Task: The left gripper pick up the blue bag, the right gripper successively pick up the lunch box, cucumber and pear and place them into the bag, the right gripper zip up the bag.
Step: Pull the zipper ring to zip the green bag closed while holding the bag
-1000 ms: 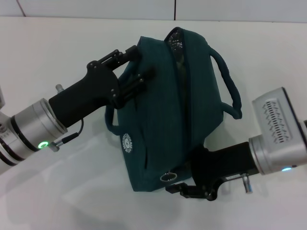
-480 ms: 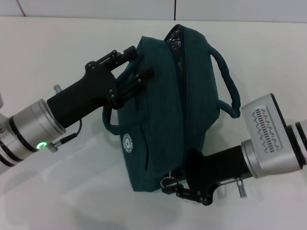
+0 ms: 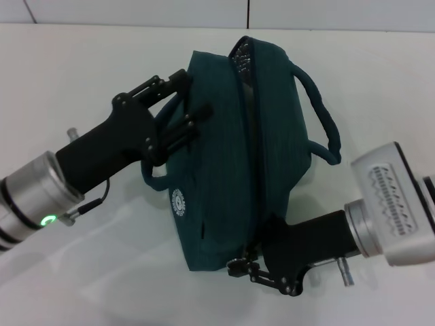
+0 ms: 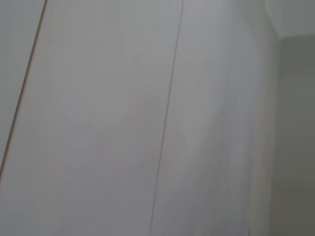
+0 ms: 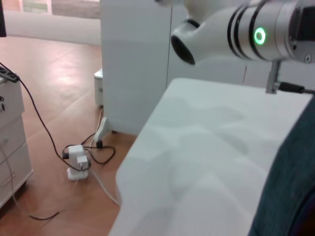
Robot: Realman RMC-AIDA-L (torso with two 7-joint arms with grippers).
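Note:
The blue bag lies slanted on the white table, and its long zipper gapes only at the far end. My left gripper reaches in from the left and is part open at the bag's far left edge, above a rope handle. My right gripper is at the bag's near end, its fingers pinched together where the zipper ends, covering the ring pull. A strip of the bag's fabric shows in the right wrist view. The lunch box, cucumber and pear are out of view.
The white table extends around the bag. The right wrist view shows the table's edge, a wooden floor below with a power strip and cables, and the left arm's wrist with a green light. The left wrist view holds only white panels.
My right gripper's fingers slid left onto the zipper's near end, and the ring pull is now covered. My left gripper and the bag's far end shifted slightly left.

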